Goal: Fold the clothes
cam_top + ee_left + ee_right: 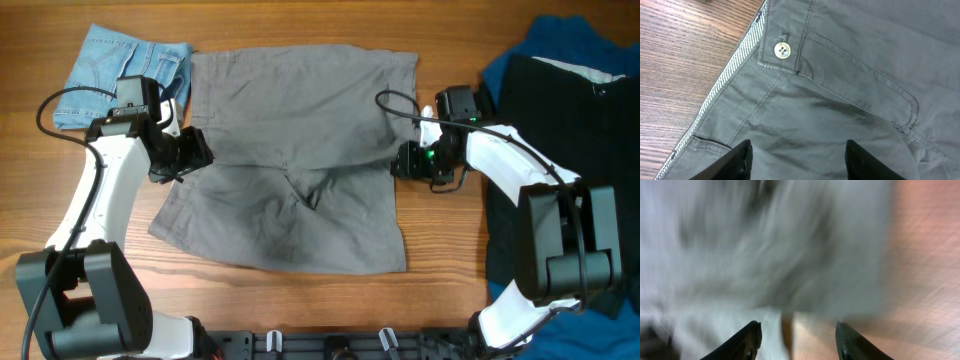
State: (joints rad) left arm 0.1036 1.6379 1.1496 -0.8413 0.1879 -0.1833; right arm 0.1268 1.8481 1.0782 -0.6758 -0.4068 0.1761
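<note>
The grey shorts lie on the table's middle, folded over themselves, the upper layer toward the far edge. My left gripper is open at the shorts' left edge, over the waistband with its white button and pocket seam. My right gripper is open at the shorts' right edge. The right wrist view is blurred; it shows grey cloth and wood between the open fingers.
Small light-blue denim shorts lie at the far left, beside the left arm. A black garment on a royal-blue one covers the right side of the table.
</note>
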